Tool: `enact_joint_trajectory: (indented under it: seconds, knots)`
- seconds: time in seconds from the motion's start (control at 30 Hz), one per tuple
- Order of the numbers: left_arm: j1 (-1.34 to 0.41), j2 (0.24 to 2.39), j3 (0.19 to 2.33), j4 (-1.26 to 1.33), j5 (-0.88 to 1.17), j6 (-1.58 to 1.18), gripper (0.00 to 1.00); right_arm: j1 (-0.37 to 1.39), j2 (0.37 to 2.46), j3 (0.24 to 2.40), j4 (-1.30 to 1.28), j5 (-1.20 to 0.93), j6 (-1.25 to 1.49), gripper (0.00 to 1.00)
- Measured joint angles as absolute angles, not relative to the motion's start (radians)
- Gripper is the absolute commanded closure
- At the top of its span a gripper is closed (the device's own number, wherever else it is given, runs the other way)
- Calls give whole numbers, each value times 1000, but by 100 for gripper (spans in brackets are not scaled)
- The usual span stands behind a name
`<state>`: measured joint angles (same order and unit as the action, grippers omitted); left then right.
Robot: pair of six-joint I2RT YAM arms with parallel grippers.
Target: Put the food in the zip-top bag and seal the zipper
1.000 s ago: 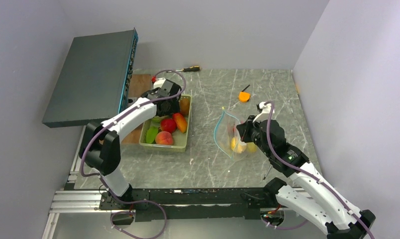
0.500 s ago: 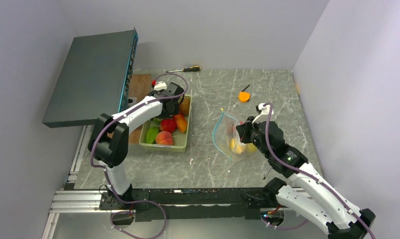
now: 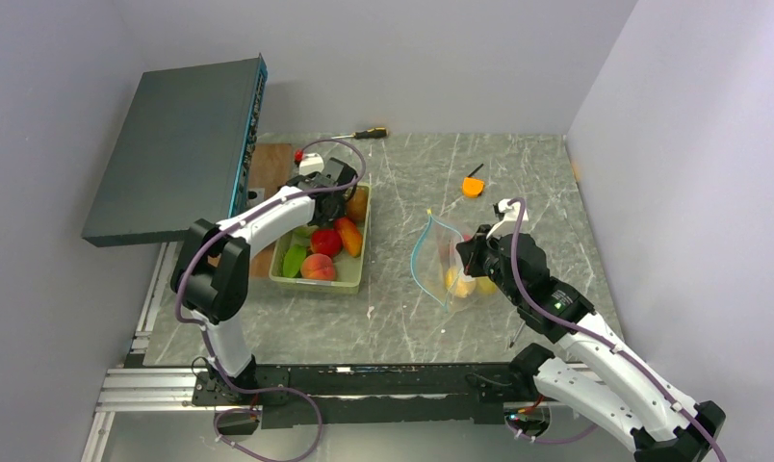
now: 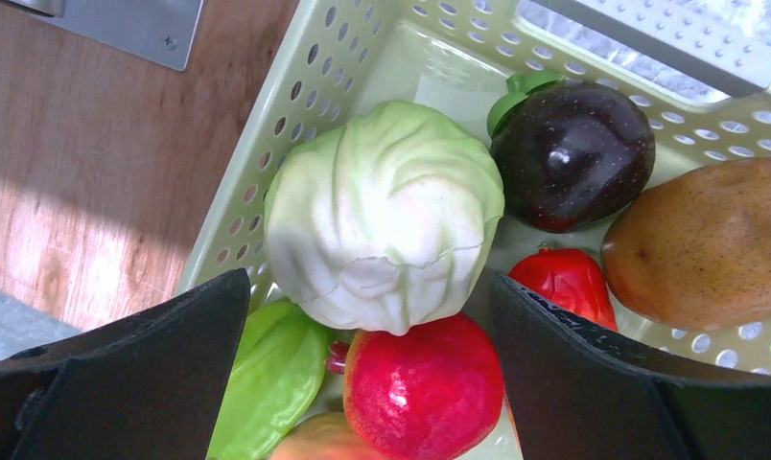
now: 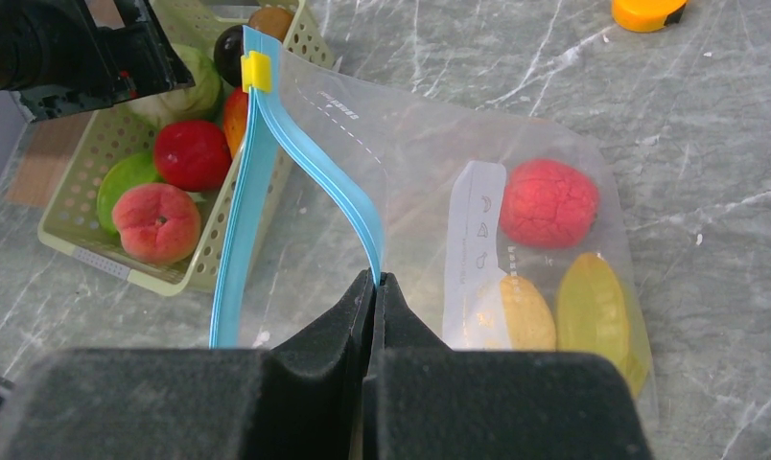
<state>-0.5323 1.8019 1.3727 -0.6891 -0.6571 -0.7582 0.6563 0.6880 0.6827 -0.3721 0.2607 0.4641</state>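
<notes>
**A:** Why is the zip-top bag [image 5: 430,182] pinched at its rim?

**B:** One lip of the teal zipper [image 5: 236,220] is clamped between the closed jaws of the right gripper [image 5: 375,286] and raised off the table [image 5: 708,144]. The mouth is thereby held agape toward the tray [image 5: 70,196]. If that lip were released, the floppy plastic would probably sag shut.

**A:** What is already lodged inside?

**B:** A red bumpy fruit [image 5: 549,203] and two yellow pieces [image 5: 516,314] are seen at the bag's far end, resting low against the table. The remaining food is found in the tray.

**A:** And how is the left gripper [image 4: 367,331] set?

**B:** Its jaws are spread wide and nothing is gripped. It is poised over the white cabbage [image 4: 382,230], with one finger to either side. The cabbage is crowded against the tray wall, with a dark purple fruit [image 4: 572,153] and a red fruit [image 4: 420,383] close beside it. A careful descent is judged necessary, so that the neighbours are not caught as well.
</notes>
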Motion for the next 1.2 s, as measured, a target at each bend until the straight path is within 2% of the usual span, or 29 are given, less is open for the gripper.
enact_joint_trajectory:
  seconds: [0.2,0.37,0.43,0.5,0.8,1.2]
  knots:
    - [-532,1825,1364,-645,-657,-727,3,656,688,683,-372,261,464,100]
    - [-532,1851,1364,-650,-664,-726,17,656,688,683,-372,261,464,100]
    - [-532,1851,1364,-652,-664,-727,30,656,688,683,-372,261,464,100]
    - [-533,1851,1364,-657,-670,-730,38,656,688,683,-372,261,464,100]
    - [-546,1832,1364,-672,-680,-713,63,656,688,683,-372,264,464,100]
    - [-639,1723,1409,-782,-759,-691,66,656,695,683,-372,264,464,100]
